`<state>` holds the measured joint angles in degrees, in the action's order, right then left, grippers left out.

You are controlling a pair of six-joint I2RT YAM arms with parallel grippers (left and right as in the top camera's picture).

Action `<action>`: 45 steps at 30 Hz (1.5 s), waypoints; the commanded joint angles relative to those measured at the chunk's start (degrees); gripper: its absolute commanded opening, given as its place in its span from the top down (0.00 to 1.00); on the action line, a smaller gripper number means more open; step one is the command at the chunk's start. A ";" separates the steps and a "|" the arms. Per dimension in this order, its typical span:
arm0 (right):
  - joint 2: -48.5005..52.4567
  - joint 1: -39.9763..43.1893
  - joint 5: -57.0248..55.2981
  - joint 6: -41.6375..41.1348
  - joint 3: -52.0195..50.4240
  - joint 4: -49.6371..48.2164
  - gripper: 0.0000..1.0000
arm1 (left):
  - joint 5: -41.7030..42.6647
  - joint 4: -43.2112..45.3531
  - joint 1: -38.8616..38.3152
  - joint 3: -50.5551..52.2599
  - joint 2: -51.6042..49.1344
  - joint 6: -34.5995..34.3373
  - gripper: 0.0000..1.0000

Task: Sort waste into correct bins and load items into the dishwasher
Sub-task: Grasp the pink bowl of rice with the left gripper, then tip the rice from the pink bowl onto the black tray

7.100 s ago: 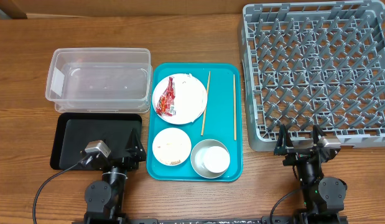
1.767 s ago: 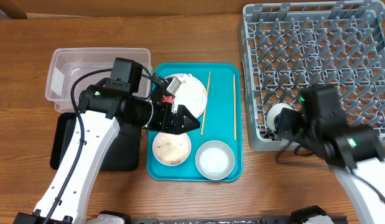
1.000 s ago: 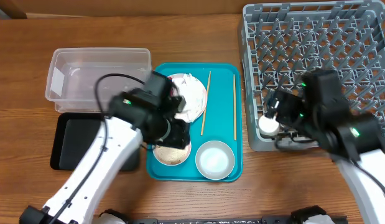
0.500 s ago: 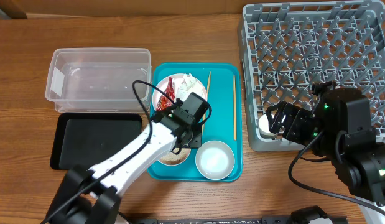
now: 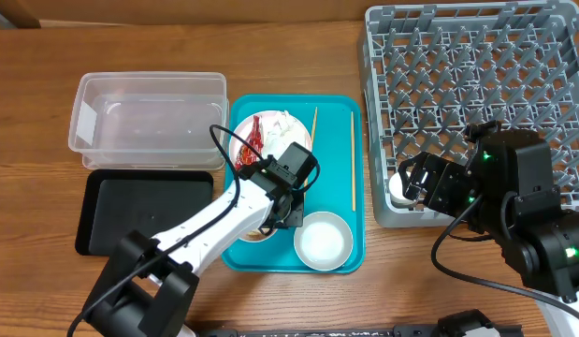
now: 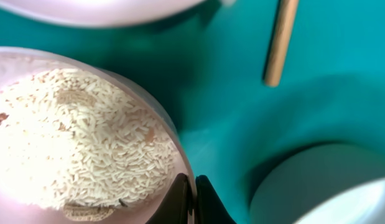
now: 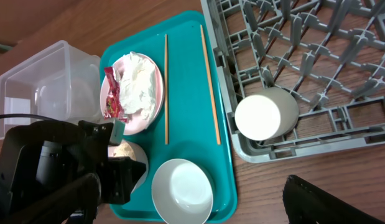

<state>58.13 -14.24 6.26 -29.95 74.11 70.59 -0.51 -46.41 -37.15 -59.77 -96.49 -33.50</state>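
Observation:
My left gripper is shut on the right rim of the small white plate, which holds white rice grains. From overhead the left gripper covers most of that plate. The silvery bowl sits beside it. The large plate carries the red-and-white wrapper. Two chopsticks lie on the teal tray. The small white cup lies in the near-left corner of the grey dish rack. My right gripper stands open just beside the cup, holding nothing.
The clear tub and the black tray lie left of the teal tray, one behind the other. The rack's wall rises right beside the teal tray's right edge. Bare wooden table runs along the front.
My left gripper has swung down to the small plate and closed on its rim. The right arm has drawn back slightly from the cup, which stays in the rack.

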 commanded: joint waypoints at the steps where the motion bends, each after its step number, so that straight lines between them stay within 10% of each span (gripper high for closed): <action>1: -0.20 0.39 0.46 0.37 0.81 -0.09 0.05 | 2.34 -3.28 0.20 -2.14 3.37 1.18 0.96; 13: -0.20 0.39 0.24 0.37 0.81 -0.17 0.05 | 31.12 -10.36 28.70 -4.59 19.30 13.03 0.96; 26: -0.20 0.39 0.24 0.37 0.81 -0.17 0.05 | 76.91 -23.19 66.49 -3.48 1.49 45.79 0.96; 45: -0.20 0.39 0.24 0.39 0.81 0.02 0.05 | 81.59 -37.09 68.70 -3.89 -9.53 74.66 0.96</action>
<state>58.13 -14.24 6.61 -29.95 74.11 70.70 80.49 -83.07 30.92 -63.09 -106.30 29.74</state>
